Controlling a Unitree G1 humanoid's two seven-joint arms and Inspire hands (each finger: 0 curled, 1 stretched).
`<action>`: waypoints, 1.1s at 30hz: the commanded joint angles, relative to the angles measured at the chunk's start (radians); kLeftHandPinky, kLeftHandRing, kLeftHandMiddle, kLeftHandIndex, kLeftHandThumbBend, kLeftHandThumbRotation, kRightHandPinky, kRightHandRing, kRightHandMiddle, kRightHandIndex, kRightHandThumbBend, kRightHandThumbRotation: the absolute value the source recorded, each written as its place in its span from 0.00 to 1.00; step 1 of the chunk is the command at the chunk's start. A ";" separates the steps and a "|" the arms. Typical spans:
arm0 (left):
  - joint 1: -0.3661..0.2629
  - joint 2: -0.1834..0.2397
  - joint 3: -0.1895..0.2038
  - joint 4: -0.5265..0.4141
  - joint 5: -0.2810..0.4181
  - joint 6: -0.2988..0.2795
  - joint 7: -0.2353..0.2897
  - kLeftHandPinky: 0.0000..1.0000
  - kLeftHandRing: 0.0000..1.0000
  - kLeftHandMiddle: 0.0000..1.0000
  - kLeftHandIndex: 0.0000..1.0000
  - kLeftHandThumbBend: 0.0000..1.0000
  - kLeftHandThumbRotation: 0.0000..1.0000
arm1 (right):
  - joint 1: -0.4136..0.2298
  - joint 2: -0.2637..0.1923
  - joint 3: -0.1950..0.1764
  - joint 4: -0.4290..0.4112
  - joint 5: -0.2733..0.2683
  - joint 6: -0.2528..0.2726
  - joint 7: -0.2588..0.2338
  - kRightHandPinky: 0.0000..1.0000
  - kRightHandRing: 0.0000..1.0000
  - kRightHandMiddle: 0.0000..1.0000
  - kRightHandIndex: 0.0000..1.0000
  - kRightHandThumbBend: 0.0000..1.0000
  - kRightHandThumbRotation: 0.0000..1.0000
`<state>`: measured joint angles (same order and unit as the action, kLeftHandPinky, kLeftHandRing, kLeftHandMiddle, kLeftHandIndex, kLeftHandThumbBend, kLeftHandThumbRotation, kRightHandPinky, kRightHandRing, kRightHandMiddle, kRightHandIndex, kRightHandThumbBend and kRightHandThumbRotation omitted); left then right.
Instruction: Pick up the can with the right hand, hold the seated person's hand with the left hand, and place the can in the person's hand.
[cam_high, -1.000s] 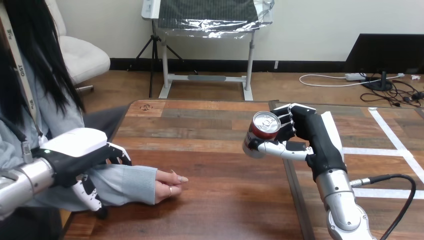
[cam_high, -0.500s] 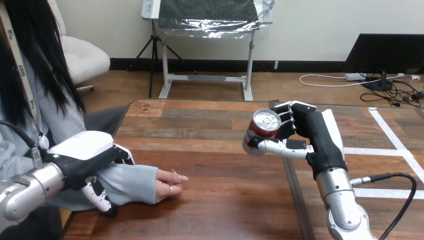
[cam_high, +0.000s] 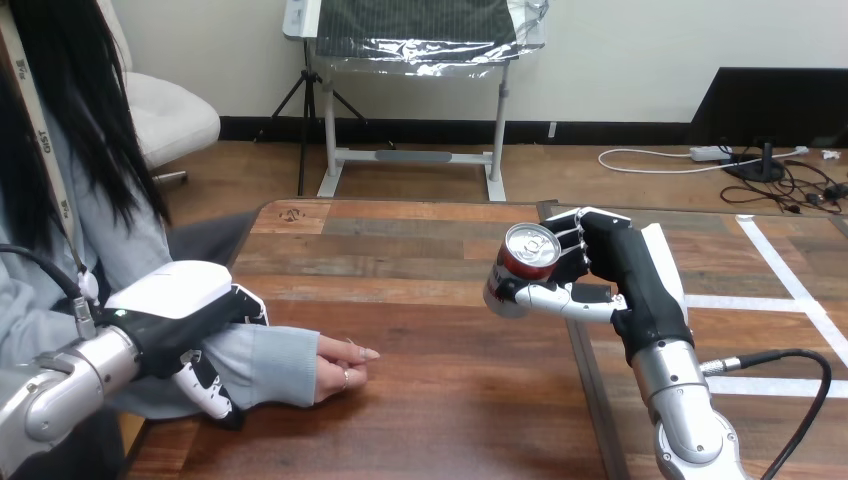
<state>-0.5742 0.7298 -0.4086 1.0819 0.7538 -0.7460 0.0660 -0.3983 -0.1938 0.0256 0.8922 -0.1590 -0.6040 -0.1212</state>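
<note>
Fingers (cam_high: 573, 238) of the right hand (cam_high: 625, 275) are curled round the can (cam_high: 522, 270) from its far side, and the thumb lies along its near lower side, so the can is clamped between them; the can is held clear of the wooden surface (cam_high: 440, 400), tilted so that its silver top faces up and toward the camera, with the red band of its body showing just under the rim; it hangs over the right half of the surface, near the seam where a second board marked with white tape lines (cam_high: 775, 265) begins; the right arm rises from the view's bottom edge, silver forearm below and black wrist above; at the view's left the left hand (cam_high: 175, 315) sits on the person's forearm (cam_high: 265, 365) in its pale blue sleeve, white back shell uppermost; its fingers bend down over the far side of the sleeve and its thumb reaches down across the near side, so the hand is closed round the forearm just behind the cuff; the person's hand (cam_high: 345, 368) comes out of the cuff and rests on the surface, its fingers pointing to the right and loosely together, holding nothing; the can and the person's hand are well apart, the can higher and off to the right.
</note>
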 joint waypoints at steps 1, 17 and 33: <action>-0.057 -0.023 -0.004 0.021 -0.014 0.004 0.017 0.37 0.42 0.48 0.50 0.95 0.00 | -0.048 0.008 -0.022 -0.065 0.024 -0.010 0.001 0.38 0.42 0.47 0.50 0.79 0.00; -0.055 -0.028 0.006 0.014 -0.035 -0.007 0.010 0.33 0.39 0.46 0.48 0.89 0.00 | -0.049 0.011 -0.017 -0.062 0.020 -0.011 0.005 0.38 0.41 0.47 0.50 0.78 0.00; -0.058 -0.024 0.016 0.024 -0.058 -0.034 0.015 0.30 0.36 0.43 0.44 0.87 0.00 | -0.055 0.016 -0.014 -0.045 0.022 -0.014 0.015 0.36 0.40 0.47 0.50 0.78 0.00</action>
<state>-0.5772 0.7152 -0.4086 1.0991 0.7249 -0.7704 0.0692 -0.3948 -0.1905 0.0256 0.8914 -0.1560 -0.5979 -0.1114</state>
